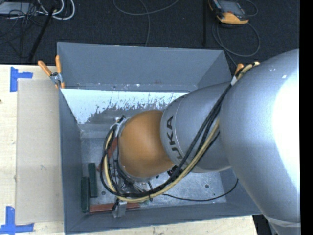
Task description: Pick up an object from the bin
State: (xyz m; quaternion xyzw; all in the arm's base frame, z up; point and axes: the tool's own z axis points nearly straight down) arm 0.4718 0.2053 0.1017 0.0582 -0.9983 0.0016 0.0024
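Note:
A small grey part of my gripper (119, 209) pokes out below the cables, low in the bin's front left corner. It sits right at a thin reddish-brown bar (101, 207) that lies along the front wall. I cannot tell whether it touches the bar. Just to the left, a dark green flat strip (92, 179) lies lengthwise by the left wall. A second dark green strip (85, 195) lies beside it, closer to the wall.
The arm with its orange cover and looped cables reaches in from the right and hides the middle of the bin. The scratched back slope and a stretch of floor at the front right are bare.

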